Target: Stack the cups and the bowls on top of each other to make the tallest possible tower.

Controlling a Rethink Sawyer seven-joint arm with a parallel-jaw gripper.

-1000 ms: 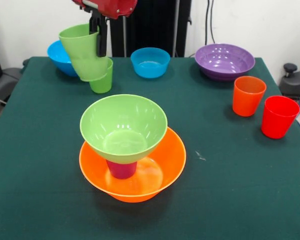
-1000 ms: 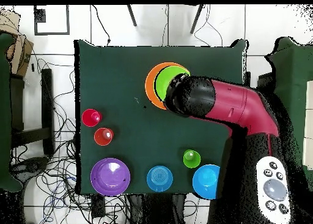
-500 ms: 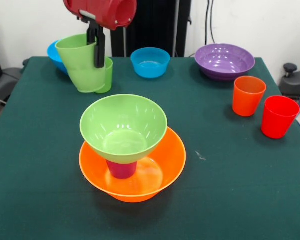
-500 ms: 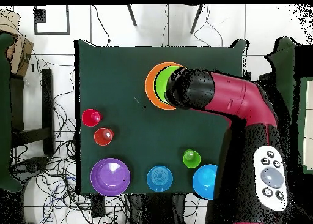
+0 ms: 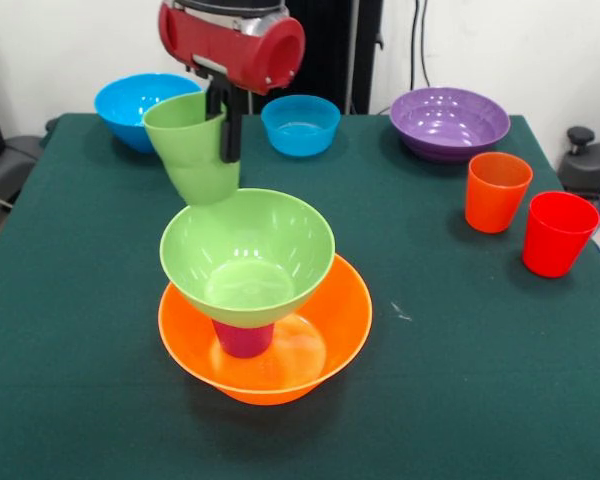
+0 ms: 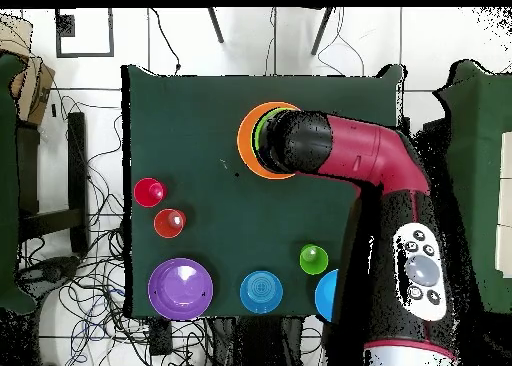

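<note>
On the dark green table [image 5: 500,400] the red and black arm [image 6: 385,177] reaches over the stack, hiding most of it from overhead. Near the middle of the cloth sits the tower: the big orange bowl [image 5: 335,345] as base, a magenta cup [image 5: 242,338] standing upside down inside it, and the lime green bowl [image 5: 247,255] resting on that cup. Along the far edge stand the wide purple bowl [image 5: 449,121], the large blue bowl [image 5: 135,103] and the smaller blue bowl [image 5: 300,123], well apart from one another. Just above the green bowl's far-left rim, the gripper [image 5: 220,122] pinches the wall of a lime green cup [image 5: 190,148], one black finger inside and one outside; the cup hangs tilted, mouth up, its bottom close to the bowl's rim, though contact cannot be judged. A second lime green cup [image 6: 313,259] stands on the table near the large blue bowl. On the front view's right side, the orange cup [image 5: 496,191] and red cup [image 5: 557,233] stand upright just beside each other.
</note>
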